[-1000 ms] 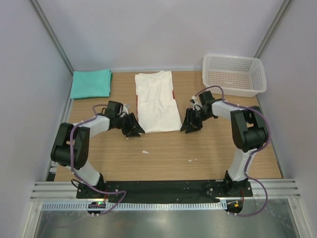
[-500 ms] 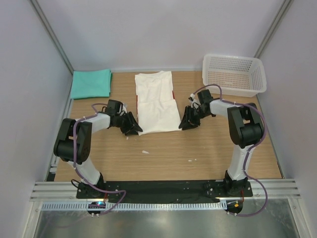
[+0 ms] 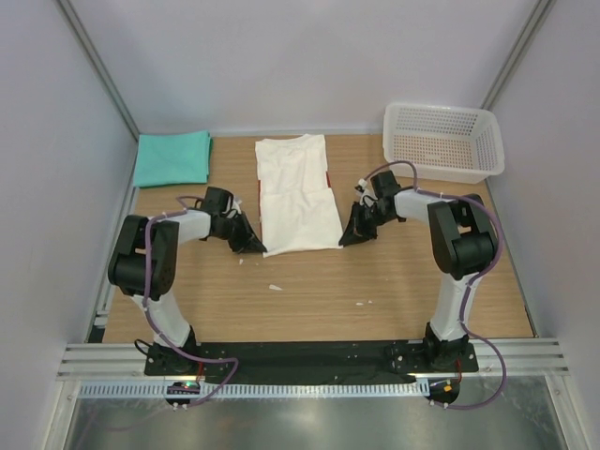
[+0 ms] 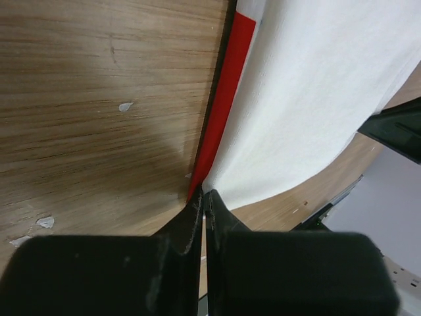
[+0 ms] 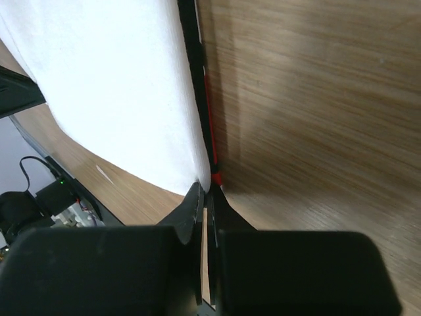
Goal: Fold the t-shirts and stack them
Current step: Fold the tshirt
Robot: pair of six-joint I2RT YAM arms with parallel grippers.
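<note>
The white t-shirt [image 3: 298,192] lies folded into a long strip mid-table, with a red print edge [image 4: 227,99] showing under it. My left gripper [image 3: 260,247] is at the shirt's near left corner. In the left wrist view its jaws [image 4: 202,197] are shut, pinching the red and white corner of the shirt [image 4: 316,99]. My right gripper [image 3: 345,240] is at the near right corner. In the right wrist view it [image 5: 209,189] is shut on the corner of the white cloth [image 5: 112,79]. The teal-green t-shirt [image 3: 172,157] lies folded at the back left.
A white mesh basket [image 3: 492,155] stands at the back right. Small white flecks [image 3: 276,287] lie on the wooden table in front of the shirt. Grey walls close in the left, right and back sides.
Both grippers moved inward to the white shirt's near corners, and their jaws now look narrower. The shirt has not visibly shifted.
</note>
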